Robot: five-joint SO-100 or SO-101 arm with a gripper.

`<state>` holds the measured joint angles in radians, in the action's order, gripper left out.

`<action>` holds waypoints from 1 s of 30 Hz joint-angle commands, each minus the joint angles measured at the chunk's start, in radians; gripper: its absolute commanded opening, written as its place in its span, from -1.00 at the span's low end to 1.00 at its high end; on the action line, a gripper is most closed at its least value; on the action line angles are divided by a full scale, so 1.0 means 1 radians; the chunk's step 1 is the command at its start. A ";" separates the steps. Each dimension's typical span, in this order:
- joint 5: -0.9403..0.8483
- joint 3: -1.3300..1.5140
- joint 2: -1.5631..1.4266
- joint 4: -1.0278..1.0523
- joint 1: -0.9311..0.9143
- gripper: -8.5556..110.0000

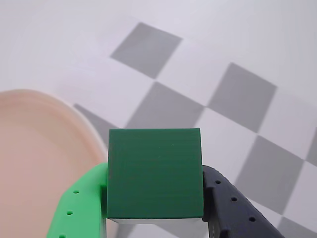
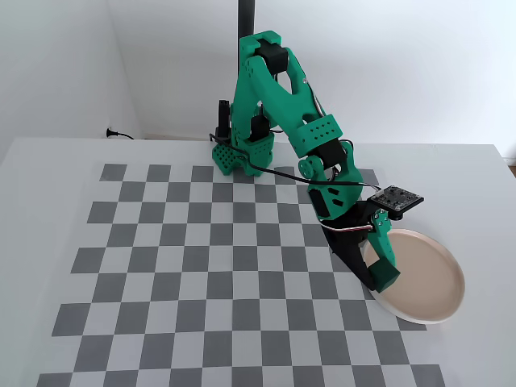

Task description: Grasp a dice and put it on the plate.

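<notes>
In the wrist view the dice [image 1: 155,171], a plain dark green cube, fills the lower middle. My gripper [image 1: 155,173] is shut on it, with the bright green finger [image 1: 81,208] on its left side and the black finger [image 1: 225,203] on its right. The beige-pink plate [image 1: 29,148] lies just to the left, its rim reaching under the green finger. In the fixed view the gripper [image 2: 380,280] points down at the left rim of the plate [image 2: 431,290]. There the dice can be told apart from the fingers.
A grey and white checkerboard mat [image 2: 201,266] covers the table. The arm's base [image 2: 242,153] stands at the mat's far edge in front of a dark post [image 2: 246,20]. The table runs well past the plate on the right.
</notes>
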<state>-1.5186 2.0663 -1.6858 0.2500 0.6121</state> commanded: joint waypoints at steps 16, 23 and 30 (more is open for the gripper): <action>0.069 -0.169 0.225 -0.080 0.219 -0.93; 0.084 -0.264 0.330 -0.066 0.252 -0.93; 0.089 -0.276 0.310 -0.044 0.268 -0.67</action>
<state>-1.4373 1.8868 -1.3223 0.2025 0.8744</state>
